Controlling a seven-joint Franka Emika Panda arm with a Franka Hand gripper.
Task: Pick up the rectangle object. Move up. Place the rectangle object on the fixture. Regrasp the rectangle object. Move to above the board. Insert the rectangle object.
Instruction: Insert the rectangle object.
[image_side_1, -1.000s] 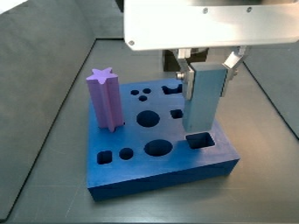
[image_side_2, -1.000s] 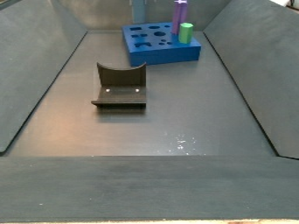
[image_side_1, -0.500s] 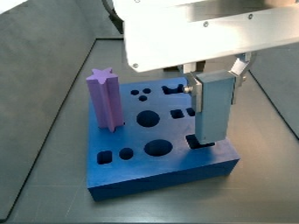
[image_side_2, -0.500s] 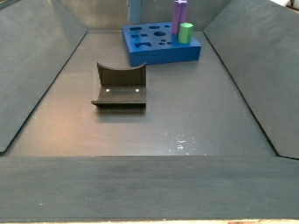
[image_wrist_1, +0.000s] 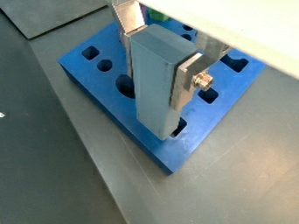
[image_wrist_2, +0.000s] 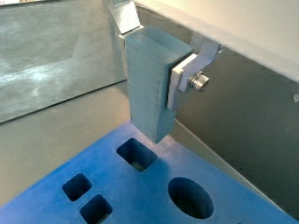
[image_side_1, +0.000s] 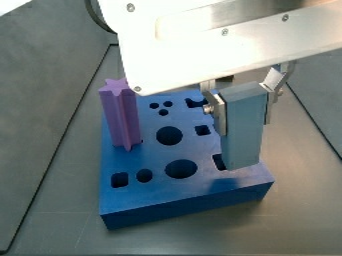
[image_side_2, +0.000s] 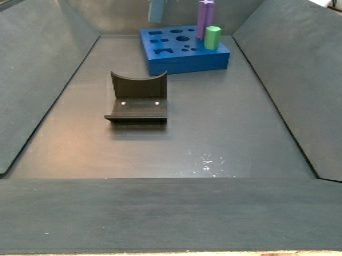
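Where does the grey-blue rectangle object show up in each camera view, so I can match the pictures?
Wrist view: the rectangle object stands upright mid-frame, shut in the gripper, over the board.
Wrist view: rectangle object centre, its lower end above a rectangular hole.
Side view: rectangle object right of centre, at the board's corner.
Side view: rectangle object at the top edge, above the board's back.
Shared landmark: the blue board.

We see our gripper (image_wrist_1: 158, 48) as a broad white housing with small dark screw holes along its underside in a side view. Its fingers (image_wrist_1: 190, 77) are flat silver plates; in both wrist views one carries a round silver screw head. A finger (image_side_1: 271, 80) shows silver with a dark edge.
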